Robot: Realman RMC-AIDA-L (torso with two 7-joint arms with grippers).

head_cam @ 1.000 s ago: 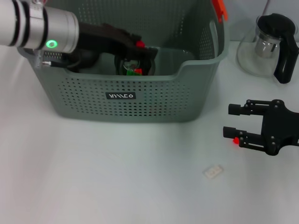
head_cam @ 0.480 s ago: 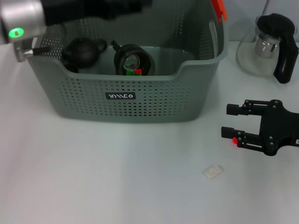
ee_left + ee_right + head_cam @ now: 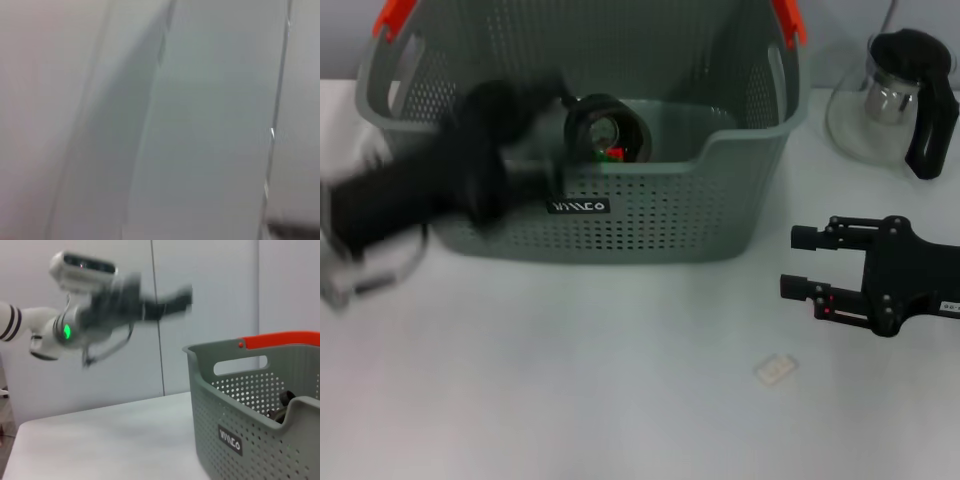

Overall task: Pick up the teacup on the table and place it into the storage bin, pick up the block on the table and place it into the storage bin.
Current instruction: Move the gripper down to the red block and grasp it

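The storage bin (image 3: 650, 215) is a grey-green perforated basket with orange-red handles, standing at the back middle of the table. It also shows in the right wrist view (image 3: 260, 410). A black teacup (image 3: 607, 128) lies on its side inside the bin, with small green and red pieces at its mouth. My left arm (image 3: 410, 205) is a blur in front of the bin's left side; its gripper (image 3: 181, 294) is in the air. My right gripper (image 3: 801, 262) is open and empty, low over the table to the right of the bin. A small pale block (image 3: 776, 367) lies on the table in front of it.
A glass teapot with a black lid and handle (image 3: 900, 95) stands at the back right. White table surface lies in front of the bin. The left wrist view shows only blurred grey surfaces.
My left arm has come up out of the bin and swung over to the left front of it. My right gripper has drifted a little to the left.
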